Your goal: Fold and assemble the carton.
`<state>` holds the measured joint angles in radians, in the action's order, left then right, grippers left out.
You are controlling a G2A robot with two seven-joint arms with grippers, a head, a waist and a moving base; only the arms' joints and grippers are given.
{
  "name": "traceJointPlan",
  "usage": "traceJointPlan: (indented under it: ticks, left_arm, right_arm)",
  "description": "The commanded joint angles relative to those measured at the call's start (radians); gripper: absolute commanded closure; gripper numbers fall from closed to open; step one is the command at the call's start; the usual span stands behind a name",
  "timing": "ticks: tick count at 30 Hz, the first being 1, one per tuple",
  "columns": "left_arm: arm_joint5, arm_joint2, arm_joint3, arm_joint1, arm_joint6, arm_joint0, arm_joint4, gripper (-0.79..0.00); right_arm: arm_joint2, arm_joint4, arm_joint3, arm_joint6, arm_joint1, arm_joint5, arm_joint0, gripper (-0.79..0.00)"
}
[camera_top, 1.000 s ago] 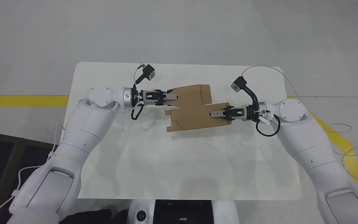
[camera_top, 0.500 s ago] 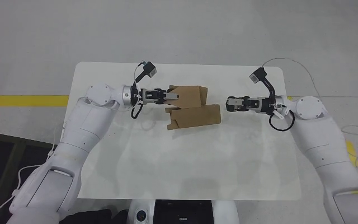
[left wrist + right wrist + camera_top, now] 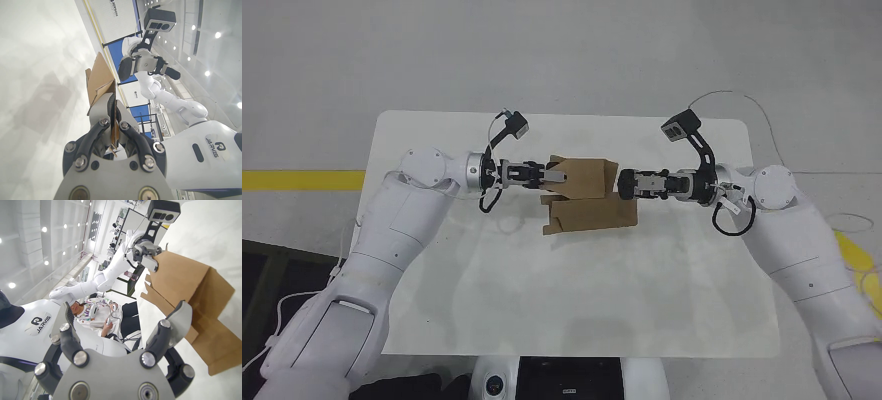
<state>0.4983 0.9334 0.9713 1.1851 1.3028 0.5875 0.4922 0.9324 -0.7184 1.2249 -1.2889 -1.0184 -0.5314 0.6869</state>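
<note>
Two white robot arms meet over a brown cardboard carton (image 3: pixel 587 195) on a white surface (image 3: pixel 572 300). The carton sits about midway between the surface's left and right edges, nearer the far edge than the near one. It is partly folded. One panel lies flat on the surface on the side toward the near edge, with notched flaps at its left end. A second panel, on the far side, is creased and lifted so that it stands up off the surface.

The left tool (image 3: pixel 560 174) comes in from the left edge and is pinched onto the left end of the raised panel. Seen from the left wrist, its fingers (image 3: pixel 98 111) press on either side of a thin cardboard edge, and the sheet runs up between them.

The right tool (image 3: pixel 622 185) comes in from the right edge and is just beside the carton's right end. Its fingers are spread wide with nothing between them. Seen from the right wrist, one finger (image 3: pixel 181 313) overlaps the carton's (image 3: pixel 181 279) closest corner; whether it touches the cardboard cannot be told. Across the carton in that same view, the left tool (image 3: pixel 151 262) grips the opposite corner.
</note>
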Motion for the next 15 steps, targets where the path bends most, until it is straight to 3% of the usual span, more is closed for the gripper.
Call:
traceJointPlan:
  ticks: [1, 9, 15]
  left_arm:
    - [-0.004, -0.001, 0.004, 0.003, 0.004, 0.002, 0.020, 0.000]
    - [-0.022, 0.007, 0.006, 0.009, 0.032, 0.018, 0.104, 0.000]
    - [-0.029, 0.005, 0.018, 0.012, 0.048, 0.023, 0.111, 0.000]
  right_arm:
    - [-0.021, 0.006, -0.013, 0.011, -0.007, -0.011, -0.007, -0.785]
    - [-0.062, 0.033, -0.061, 0.029, -0.016, -0.029, -0.028, -0.708]
    - [-0.078, 0.026, -0.071, 0.040, -0.016, -0.040, -0.038, -0.711]
